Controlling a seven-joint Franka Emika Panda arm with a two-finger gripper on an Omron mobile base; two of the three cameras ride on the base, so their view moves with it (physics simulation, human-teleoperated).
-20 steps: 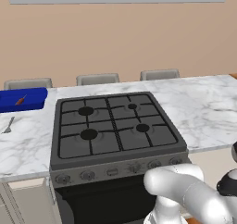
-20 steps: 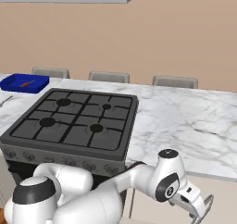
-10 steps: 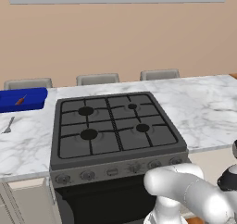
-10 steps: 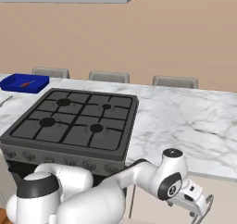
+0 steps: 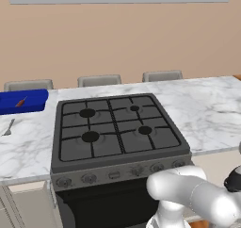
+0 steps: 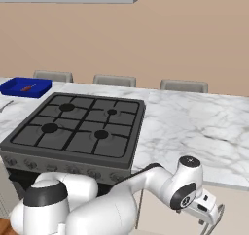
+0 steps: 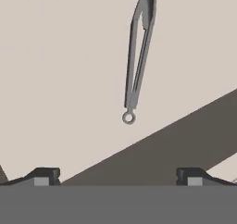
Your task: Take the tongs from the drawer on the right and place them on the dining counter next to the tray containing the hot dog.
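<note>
Marble surface [image 5: 207,109] carries the stove [image 5: 117,130]; left of the stove sits the blue tray [image 5: 23,101] holding the hot dog [image 5: 20,102]. Right base: end effector [image 6: 212,223] low, right of the stove. Hand view: tongs [image 7: 139,56] lie on the pale drawer [image 7: 55,79] floor, fingertips [image 7: 44,176] spread wide, apart from the tongs.

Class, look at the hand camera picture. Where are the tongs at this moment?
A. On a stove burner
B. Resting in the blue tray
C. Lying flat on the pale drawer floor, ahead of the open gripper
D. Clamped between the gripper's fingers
C: the tongs lie alone on the pale drawer floor, with the gripper fingertips spread wide and well short of them.
</note>
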